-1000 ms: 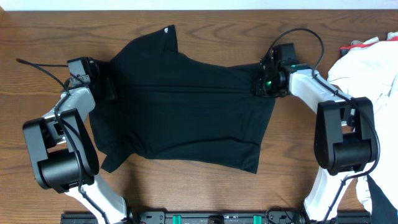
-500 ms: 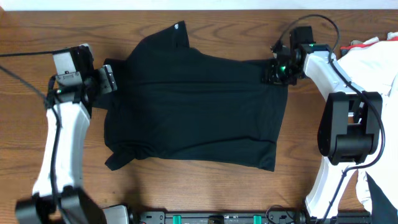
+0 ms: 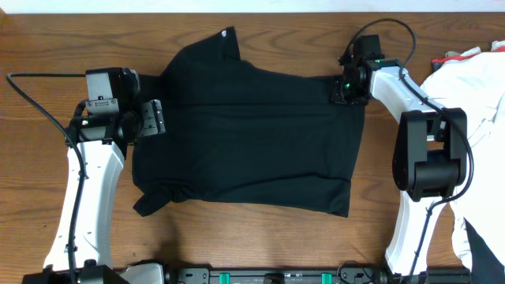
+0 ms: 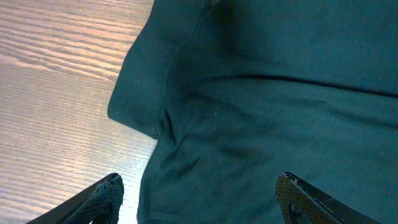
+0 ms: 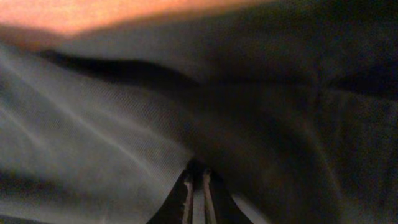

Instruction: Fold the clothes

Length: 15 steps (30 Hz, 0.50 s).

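The black shirt (image 3: 252, 142) lies spread nearly flat in the middle of the wooden worktop (image 3: 47, 39), between the two arms, its narrower end toward the far edge and its wide hem toward the near edge. A small white mark shows at its far tip, and its near left corner is bunched and folded over. The left end effector (image 3: 154, 118) hovers at the shirt's left edge with its jaws wide apart and nothing between them. In the left wrist view one finger (image 4: 102, 196) hangs over bare wood and the other over the cloth, so the end effector (image 4: 199, 183) straddles the shirt's (image 4: 280, 112) edge, where a flap of fabric juts out over the wood. The right end effector (image 3: 341, 91) sits on the shirt's far right corner. In the right wrist view its fingers (image 5: 186, 186) are drawn almost together and creases in the dark cloth (image 5: 267, 124) run in toward the tips, so the end effector (image 5: 196, 177) is closed on a thin pinch of shirt. A heap of white cloth (image 3: 473, 87) lies on the worktop's right side, apart from the shirt.
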Each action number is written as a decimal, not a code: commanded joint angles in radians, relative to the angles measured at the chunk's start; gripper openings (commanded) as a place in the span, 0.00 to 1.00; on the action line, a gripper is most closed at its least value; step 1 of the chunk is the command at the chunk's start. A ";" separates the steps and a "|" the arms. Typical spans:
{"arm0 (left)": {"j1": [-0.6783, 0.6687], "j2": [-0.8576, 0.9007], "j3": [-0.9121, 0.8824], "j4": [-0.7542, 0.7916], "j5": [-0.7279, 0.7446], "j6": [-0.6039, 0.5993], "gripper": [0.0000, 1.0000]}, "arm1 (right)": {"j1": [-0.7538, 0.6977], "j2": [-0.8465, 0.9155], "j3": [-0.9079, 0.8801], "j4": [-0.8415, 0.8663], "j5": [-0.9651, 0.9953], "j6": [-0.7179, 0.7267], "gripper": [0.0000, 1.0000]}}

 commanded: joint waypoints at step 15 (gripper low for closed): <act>-0.002 0.054 0.011 -0.035 0.058 -0.002 0.81 | -0.122 0.192 0.093 0.220 -0.260 0.116 0.31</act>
